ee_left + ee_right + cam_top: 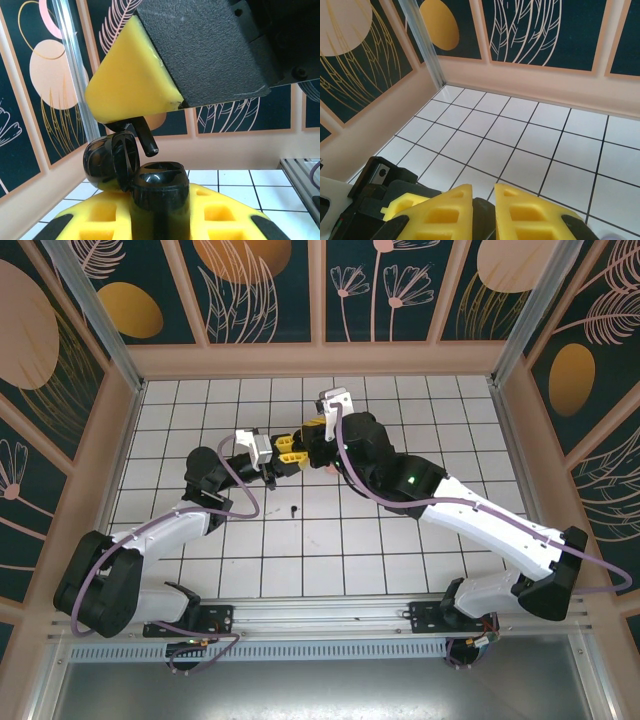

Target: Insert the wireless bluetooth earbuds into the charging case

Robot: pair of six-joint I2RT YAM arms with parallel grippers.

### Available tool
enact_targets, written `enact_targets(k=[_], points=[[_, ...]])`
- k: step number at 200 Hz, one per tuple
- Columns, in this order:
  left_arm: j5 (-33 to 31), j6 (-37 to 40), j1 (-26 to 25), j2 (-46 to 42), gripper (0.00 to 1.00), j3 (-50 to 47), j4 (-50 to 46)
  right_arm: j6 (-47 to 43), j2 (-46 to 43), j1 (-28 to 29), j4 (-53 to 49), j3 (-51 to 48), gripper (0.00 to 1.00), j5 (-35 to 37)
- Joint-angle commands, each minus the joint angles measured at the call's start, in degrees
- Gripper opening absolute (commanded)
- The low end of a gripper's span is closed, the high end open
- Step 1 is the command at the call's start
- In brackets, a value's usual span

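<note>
The left pincer (160, 225) is clenched on the black charging case (160, 187), which stands upright between its yellow fingers, mouth up; the hinged lid (107, 160) is swung open to the side. The right pincer (483, 212) hangs just above it, its yellow pads nearly together and grasping a black earbud (143, 136). The earbud's head is tucked under the fingertip; its long axis is tilted, with the stem slanting down and away from the lid and its tip pointing at the case's open mouth, just above the rim. A second black earbud (293, 510) lies on the tiled table (400, 400), near both pincers on the side toward the arm bases; it is too small to tell its heading.
</note>
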Motion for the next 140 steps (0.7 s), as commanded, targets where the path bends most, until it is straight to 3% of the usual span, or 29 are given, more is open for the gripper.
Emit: enact_targets(k=[1,140], points=[[0.35,-0.48,-0.37,-1.30,0.00,1.87,0.95,0.98,0.72,0.50,0.08,-0.10,0.15,0.72],[-0.58,-4.09,-0.37,-0.06,0.00,3.67,1.07,1.58,-0.50,1.73,1.14,-2.00,0.14,3.57]])
